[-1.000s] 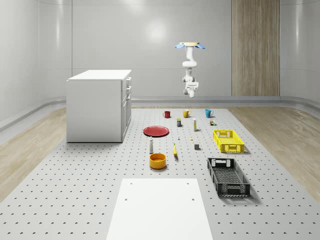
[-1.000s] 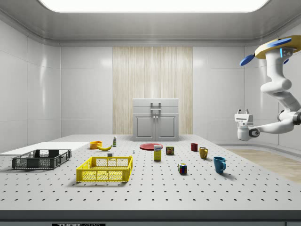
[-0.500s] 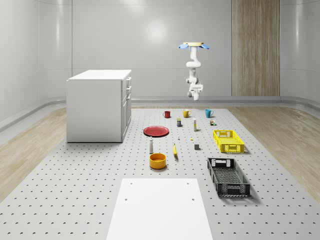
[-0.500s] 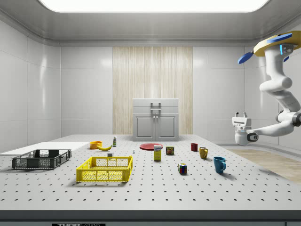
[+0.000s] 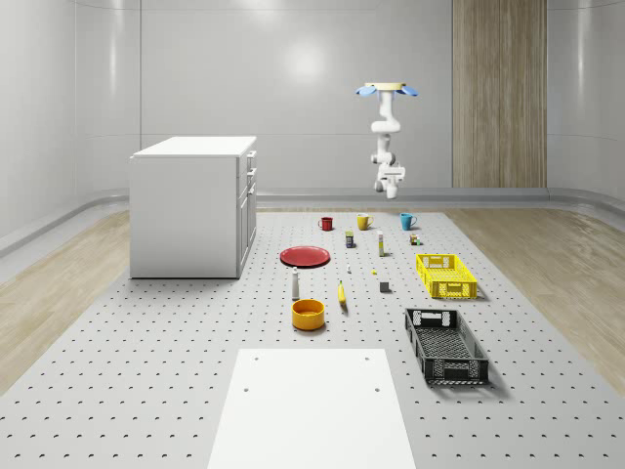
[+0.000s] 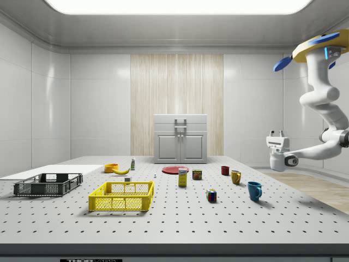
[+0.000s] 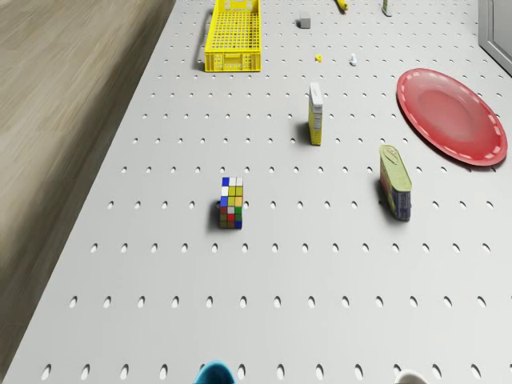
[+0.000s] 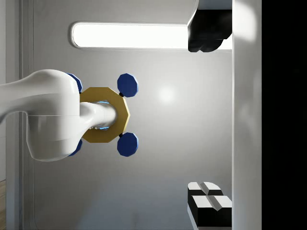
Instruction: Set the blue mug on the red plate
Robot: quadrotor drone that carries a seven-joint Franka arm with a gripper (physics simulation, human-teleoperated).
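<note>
The blue mug (image 5: 407,221) stands upright at the far end of the table, beside the yellow mug (image 5: 363,222); in the side view the blue mug (image 6: 254,190) is nearest the right. Its rim (image 7: 214,374) just shows in the drone view. The red plate (image 5: 306,256) lies flat near the cabinet and also appears as the red plate (image 6: 175,170) and the red plate (image 7: 452,116). The drone (image 5: 389,90) hovers high beyond the table's far end. My gripper (image 6: 276,134) hangs well above the blue mug, pointing upward, open and empty; both fingers show in the wrist view.
A Rubik's cube (image 7: 231,202), a small box (image 7: 316,114) and a can (image 7: 396,182) stand between mug and plate. A red mug (image 5: 326,223), yellow crate (image 5: 445,275), black crate (image 5: 446,344), orange bowl (image 5: 308,313), banana (image 5: 342,293) and white cabinet (image 5: 191,205) are on the table.
The drone has shifted toward the whole-scene view's right. The gripper has moved with it, toward the side view's left and slightly lower. Nothing on the table moved.
</note>
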